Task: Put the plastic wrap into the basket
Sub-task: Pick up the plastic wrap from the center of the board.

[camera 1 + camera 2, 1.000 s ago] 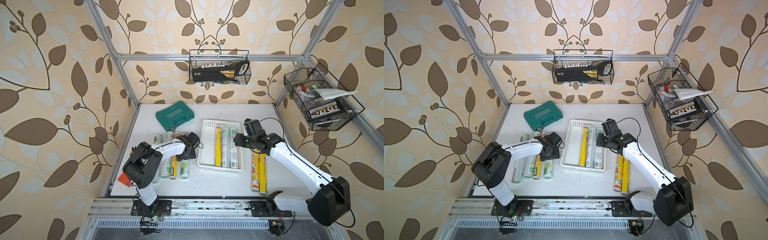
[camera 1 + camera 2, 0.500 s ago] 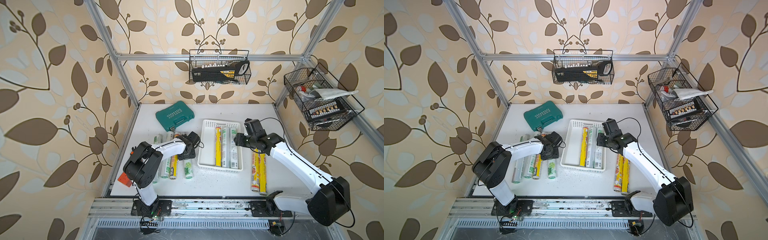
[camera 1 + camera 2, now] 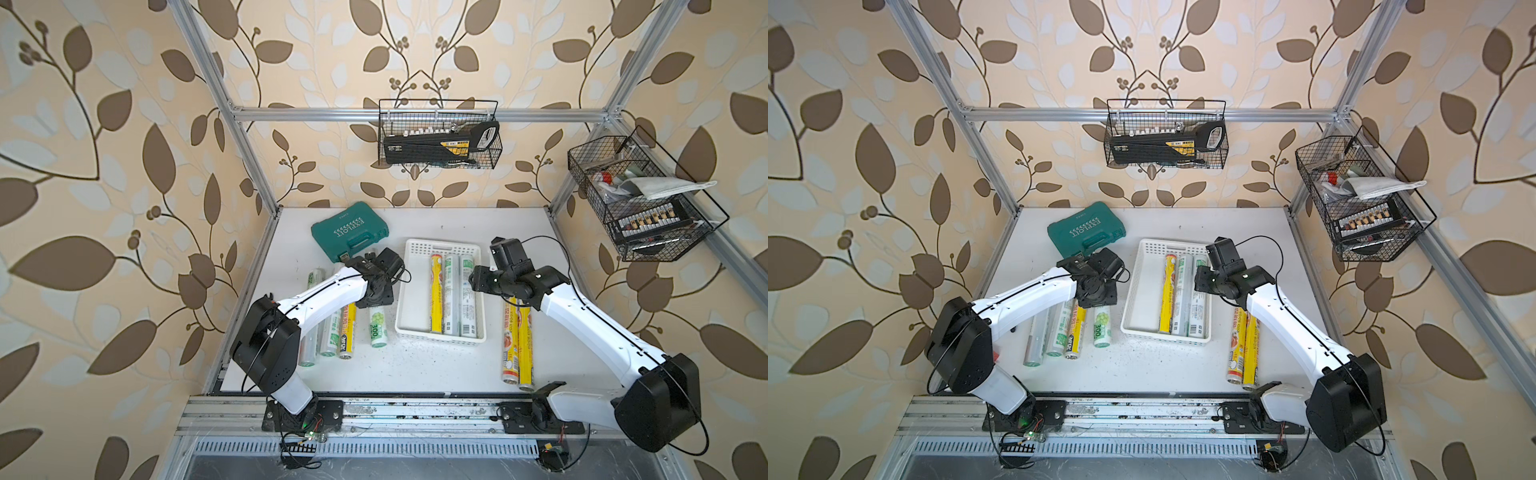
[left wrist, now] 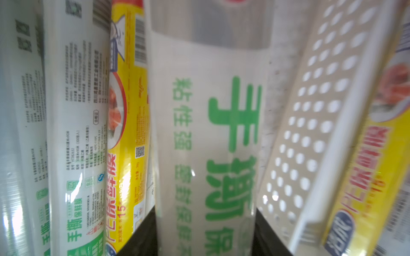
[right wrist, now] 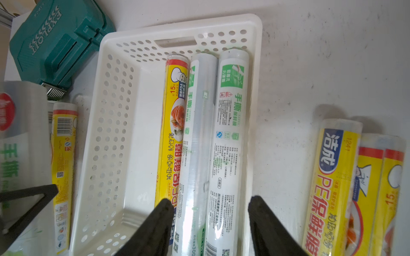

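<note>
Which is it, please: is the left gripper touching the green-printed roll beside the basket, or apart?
Touching. The left wrist view shows the green-printed roll wedged between the black fingers of the left gripper, both flush against its sides.

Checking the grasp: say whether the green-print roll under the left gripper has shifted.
Yes. The green-print roll was lifted off the table and moved slightly toward the basket, opening a gap from the yellow roll beside it.

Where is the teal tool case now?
In both top views the teal tool case lies far left on the table, by the far-left corner of the white basket.
</note>
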`<state>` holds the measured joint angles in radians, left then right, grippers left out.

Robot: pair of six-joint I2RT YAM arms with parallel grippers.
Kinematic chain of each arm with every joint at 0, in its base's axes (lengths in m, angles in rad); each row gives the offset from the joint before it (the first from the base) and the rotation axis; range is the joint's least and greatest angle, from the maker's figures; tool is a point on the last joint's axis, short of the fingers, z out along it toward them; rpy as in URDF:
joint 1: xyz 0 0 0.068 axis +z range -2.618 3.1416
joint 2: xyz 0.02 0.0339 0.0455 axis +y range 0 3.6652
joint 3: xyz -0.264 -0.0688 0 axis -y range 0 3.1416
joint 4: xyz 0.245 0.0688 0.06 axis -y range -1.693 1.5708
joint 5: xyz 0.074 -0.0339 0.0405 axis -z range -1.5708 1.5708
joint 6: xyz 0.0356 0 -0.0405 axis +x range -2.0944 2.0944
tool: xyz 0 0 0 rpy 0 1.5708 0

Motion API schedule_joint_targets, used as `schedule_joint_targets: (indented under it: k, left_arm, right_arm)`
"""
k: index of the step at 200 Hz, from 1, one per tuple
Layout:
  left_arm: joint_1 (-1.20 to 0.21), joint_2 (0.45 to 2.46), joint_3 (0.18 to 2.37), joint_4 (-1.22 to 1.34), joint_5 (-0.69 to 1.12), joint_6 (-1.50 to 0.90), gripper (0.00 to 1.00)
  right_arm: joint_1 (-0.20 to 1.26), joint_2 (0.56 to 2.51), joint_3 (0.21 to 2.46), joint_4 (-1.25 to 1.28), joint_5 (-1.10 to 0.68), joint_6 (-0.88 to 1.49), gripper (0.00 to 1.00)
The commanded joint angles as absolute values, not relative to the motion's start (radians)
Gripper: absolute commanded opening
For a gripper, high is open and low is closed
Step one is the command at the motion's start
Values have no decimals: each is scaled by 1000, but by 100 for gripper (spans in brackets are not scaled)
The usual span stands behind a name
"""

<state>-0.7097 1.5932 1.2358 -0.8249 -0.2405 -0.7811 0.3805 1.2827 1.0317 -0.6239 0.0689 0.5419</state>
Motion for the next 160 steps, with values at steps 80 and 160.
schedule_joint_targets:
  k: [80,160]
  left_arm:
    - [-806,1779,1671,-903,-261,-722,43]
    - [-810,1976,1827,-879,-234,-680,42]
  right_arm:
    - [266,1226,965,-611,-16,514,58]
    - [226,1226,944,-597,-59,509,58]
